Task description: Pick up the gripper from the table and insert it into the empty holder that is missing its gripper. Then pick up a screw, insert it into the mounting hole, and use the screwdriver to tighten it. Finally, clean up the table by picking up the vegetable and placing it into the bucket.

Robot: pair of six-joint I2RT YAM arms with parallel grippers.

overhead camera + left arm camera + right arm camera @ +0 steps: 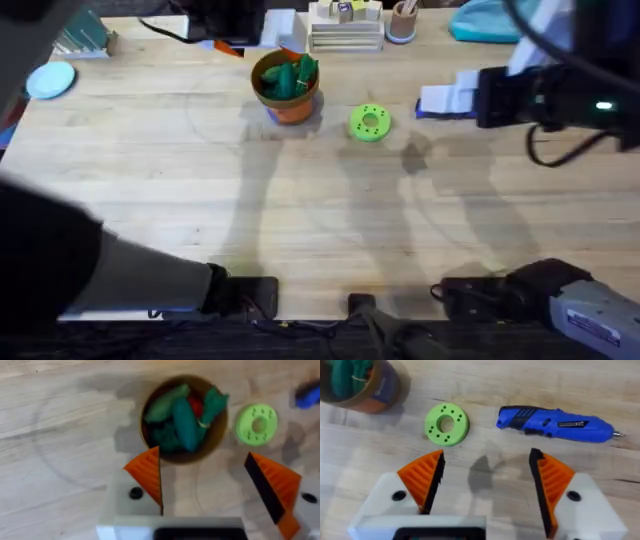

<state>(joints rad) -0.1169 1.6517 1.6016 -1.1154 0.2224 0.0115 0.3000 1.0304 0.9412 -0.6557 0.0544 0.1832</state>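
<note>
Bucket (pixel 287 95): on table (pixel 150 200), far centre, holding green vegetable (pixel 186 422); clean-up appears done. Screwdriver (pixel 555 425): lying flat, beside green disc (pixel 446 424). Left gripper (pixel 215 485): jaws open, empty, above bucket. Right gripper (pixel 487 482): jaws open, empty. Remaining: apparently nothing.

This looked like a robotics lab or workshop. A pale wooden desk (pixel 150 200) carried two robot arms mounted at its near edge, with cables trailing across the right side. A blue powered screwdriver (pixel 555 425) lay on the wood near a green perforated disc (pixel 369 122), and stacked wooden pieces (pixel 345 30) and a cup of sticks (pixel 402 20) stood along the far edge.
</note>
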